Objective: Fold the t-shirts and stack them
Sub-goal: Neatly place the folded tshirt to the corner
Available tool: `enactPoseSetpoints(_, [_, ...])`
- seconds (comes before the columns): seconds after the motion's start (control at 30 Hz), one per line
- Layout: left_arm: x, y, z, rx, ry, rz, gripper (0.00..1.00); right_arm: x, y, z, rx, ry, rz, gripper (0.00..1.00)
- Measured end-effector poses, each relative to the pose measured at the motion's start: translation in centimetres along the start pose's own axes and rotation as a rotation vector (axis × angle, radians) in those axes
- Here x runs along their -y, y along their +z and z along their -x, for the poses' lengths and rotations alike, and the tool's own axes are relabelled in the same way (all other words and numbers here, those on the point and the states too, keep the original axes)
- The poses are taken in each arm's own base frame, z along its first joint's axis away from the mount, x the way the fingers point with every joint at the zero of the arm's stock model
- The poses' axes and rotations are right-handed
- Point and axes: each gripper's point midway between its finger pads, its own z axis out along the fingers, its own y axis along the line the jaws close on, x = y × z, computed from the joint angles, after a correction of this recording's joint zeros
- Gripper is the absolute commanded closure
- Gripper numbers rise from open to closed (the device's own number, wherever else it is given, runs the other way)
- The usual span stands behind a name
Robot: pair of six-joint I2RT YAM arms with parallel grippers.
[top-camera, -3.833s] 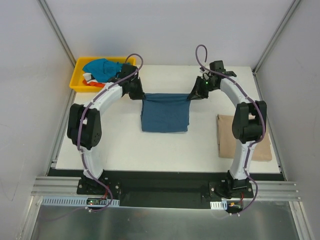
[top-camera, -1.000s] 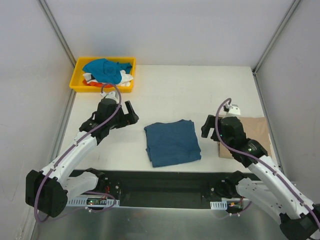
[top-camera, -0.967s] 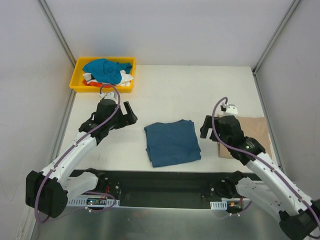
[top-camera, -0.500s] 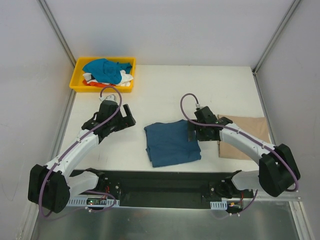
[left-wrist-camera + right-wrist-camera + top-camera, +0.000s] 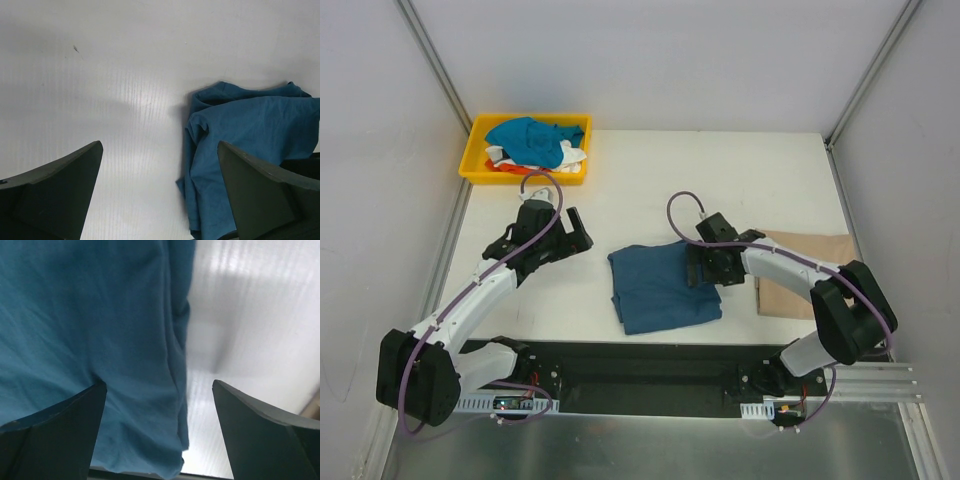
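Right gripper [image 5: 705,266]: jaws wide, empty, low over teal shirt's [image 5: 655,292] right edge.
Left gripper [image 5: 576,232]: wide, empty, hovering off its left side.
Teal shirt: folded, middle of table [image 5: 650,180].
Best bet: catch all layers before lifting toward tan shirt [image 5: 820,245].

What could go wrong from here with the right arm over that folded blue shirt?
1. The right jaws stand open over the right edge of the folded teal-blue t-shirt; closing there may pinch only the upper layers, and the fold could fall open when lifted.
2. Its left edge looks rumpled, and the left jaws hang apart from it, so dragging it toward the tan t-shirt could bunch it further.
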Motion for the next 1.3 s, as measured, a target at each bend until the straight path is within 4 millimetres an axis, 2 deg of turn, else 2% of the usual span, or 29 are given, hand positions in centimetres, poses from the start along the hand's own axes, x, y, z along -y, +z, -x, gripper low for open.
enactPoseSetpoints(0.27, [0.3, -0.4, -0.1, -0.003, -0.009, -0.035, 0.01, -2.4, 1.0, -0.9, -0.017, -0.059, 0.009, 0.2])
enactPoseSetpoints(0.47, [0.8, -0.8, -0.4, -0.013, -0.008, -0.066, 0.01, -3.2, 1.3, -1.3, -0.016, -0.062, -0.006, 0.38])
enactPoseSetpoints(0.5, [0.8, -0.8, -0.5, -0.014, -0.008, -0.071, 0.01, -3.3, 1.4, -1.3, -0.016, -0.059, -0.006, 0.46])
enactPoseSetpoints(0.57, [0.8, -0.9, -0.7, -0.018, -0.008, -0.077, 0.01, -3.6, 1.4, -1.3, -0.014, -0.045, -0.002, 0.54])
enactPoseSetpoints(0.6, [0.8, -1.0, -0.8, -0.02, -0.008, -0.08, 0.01, -3.8, 1.5, -1.3, -0.011, -0.039, 0.002, 0.62])
enactPoseSetpoints(0.67, [0.9, -1.1, -0.9, -0.022, -0.008, -0.087, 0.01, -4.3, 1.6, -1.3, -0.004, -0.019, 0.02, 0.71])
enactPoseSetpoints(0.7, [0.9, -1.2, -0.9, -0.02, -0.008, -0.091, 0.01, -4.6, 1.6, -1.3, 0.0, -0.012, 0.031, 0.84])
enactPoseSetpoints(0.73, [0.9, -1.2, -1.0, -0.018, -0.008, -0.093, 0.01, -4.9, 1.6, -1.3, 0.003, -0.007, 0.043, 0.88])
enactPoseSetpoints(0.77, [0.9, -1.3, -1.0, -0.016, -0.008, -0.095, 0.01, -5.1, 1.6, -1.3, 0.007, -0.002, 0.056, 0.97])
enactPoseSetpoints(0.8, [0.9, -1.4, -1.0, -0.015, -0.008, -0.096, 0.01, -5.4, 1.6, -1.2, 0.013, 0.0, 0.063, 0.99])
enactPoseSetpoints(0.93, [0.9, -1.4, -1.0, -0.015, -0.009, -0.097, 0.01, -5.4, 1.2, -1.4, 0.033, 0.003, 0.065, 0.99])
enactPoseSetpoints(1.03, [0.7, -1.4, -1.0, -0.013, -0.014, -0.093, 0.01, -4.4, 0.5, -2.0, 0.044, -0.004, 0.024, 0.99])
enactPoseSetpoints(1.3, [0.7, -1.2, -1.1, -0.019, -0.016, -0.09, 0.01, 1.5, -4.8, -1.5, 0.16, 0.001, -0.198, 0.99])
